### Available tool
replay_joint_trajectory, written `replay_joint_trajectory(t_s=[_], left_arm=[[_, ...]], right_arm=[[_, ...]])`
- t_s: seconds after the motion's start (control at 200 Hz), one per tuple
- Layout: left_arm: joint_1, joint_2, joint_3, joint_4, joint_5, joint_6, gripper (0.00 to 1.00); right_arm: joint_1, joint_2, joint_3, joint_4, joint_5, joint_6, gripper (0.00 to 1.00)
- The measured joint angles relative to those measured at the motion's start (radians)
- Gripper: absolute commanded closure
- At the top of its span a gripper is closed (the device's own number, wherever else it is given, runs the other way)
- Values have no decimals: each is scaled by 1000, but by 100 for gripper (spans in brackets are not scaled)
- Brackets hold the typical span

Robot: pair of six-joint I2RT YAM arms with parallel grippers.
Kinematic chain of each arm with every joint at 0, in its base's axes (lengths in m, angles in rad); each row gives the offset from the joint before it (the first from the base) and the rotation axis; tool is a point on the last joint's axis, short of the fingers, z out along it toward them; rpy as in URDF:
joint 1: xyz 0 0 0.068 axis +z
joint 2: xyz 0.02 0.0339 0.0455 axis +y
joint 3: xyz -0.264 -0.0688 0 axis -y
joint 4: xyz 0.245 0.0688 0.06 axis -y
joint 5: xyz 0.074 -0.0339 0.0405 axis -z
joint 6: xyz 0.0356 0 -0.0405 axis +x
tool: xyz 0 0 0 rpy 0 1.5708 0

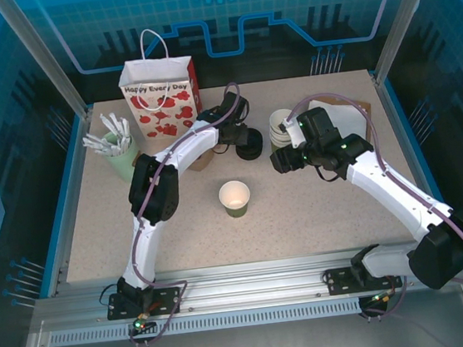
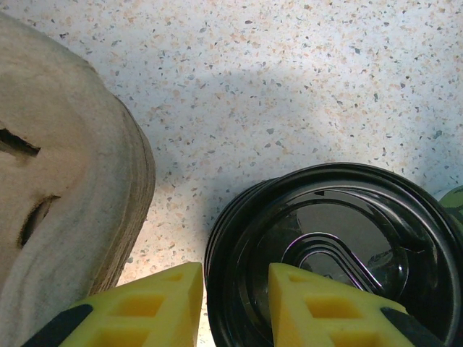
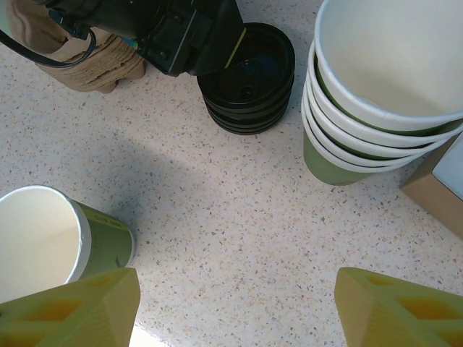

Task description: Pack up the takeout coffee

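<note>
**Top view.** The small green paper cup (image 1: pixel 234 197), white inside, stands upright and lidless in the middle of the speckled desk (image 1: pixel 112 229). The stack of round black plastic lids (image 1: pixel 250 144) sits behind it and a little to the right. The left pincer (image 1: pixel 242 137) is down on that stack. The right pincer (image 1: pixel 284 161) hangs just right of the cup, near the stack of lidless green cups with white rims (image 1: pixel 279 124).

**Left wrist.** The yellow fingers (image 2: pixel 155 303) of the left pincer (image 2: pixel 235 293) stand astride the rim of the top lid (image 2: pixel 340 246), one outside it and one over its sunken face. The gap between them is narrow, and I cannot tell whether they are already biting the rim. A pile of tan molded-pulp cup carriers lies just to the left, apart from the lids.

**Right wrist.** The right pincer (image 3: pixel 235 311) is spread wide and holds nothing. The cup (image 3: pixel 51 231) stands just beyond its left finger, and the lids (image 3: pixel 249 72) lie farther ahead.

The coming move probably turns on one line. The lid lies flat with its axis upright, and the cup's open mouth lies on the near side of the stack, so the lid must come back toward the arms' bases and stay level.
</note>
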Motion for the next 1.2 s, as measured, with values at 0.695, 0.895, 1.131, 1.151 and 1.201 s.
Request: replay_joint_trajectory(t_s=[0.695,0.895,1.131,1.151,1.201], left_arm=[[-3,35,16,-36,-22,25,78],[-3,35,19,-37,-22,25,79],[-3,35,19,-37,-22,25,80],[-3,35,19,-37,-22,25,80],[-3,35,19,-37,-22,25,80]], right_arm=[[0,0,0,0,0,0,27],[0,0,0,0,0,0,27],[0,0,0,0,0,0,27],[0,0,0,0,0,0,27],[0,0,0,0,0,0,27]])
